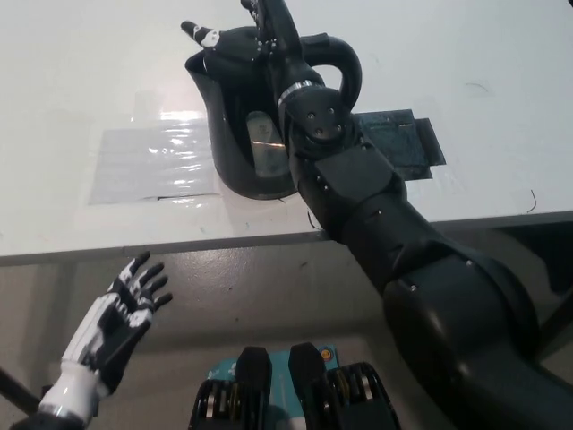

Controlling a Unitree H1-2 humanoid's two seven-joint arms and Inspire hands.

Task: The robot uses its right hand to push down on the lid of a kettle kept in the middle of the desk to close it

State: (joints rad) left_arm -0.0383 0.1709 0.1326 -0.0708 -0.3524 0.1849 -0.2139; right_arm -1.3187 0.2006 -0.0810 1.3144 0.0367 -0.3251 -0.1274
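Note:
A black kettle [235, 134] with a clear level window stands in the middle of the white desk [81, 81]. Its curved handle [345, 67] points right. My black right hand [240, 38] lies flat over the kettle's top with its fingers spread and one light-tipped finger reaching past the spout to the left. The lid itself is hidden under the hand. My white left hand [116, 313] hangs open below the desk's front edge at the lower left, holding nothing.
A clear plastic sheet [148, 161] is taped to the desk left of the kettle. A dark flat mat [403, 143] lies to the right of the kettle, partly under my arm. The desk's front edge [179, 244] runs across the middle of the picture.

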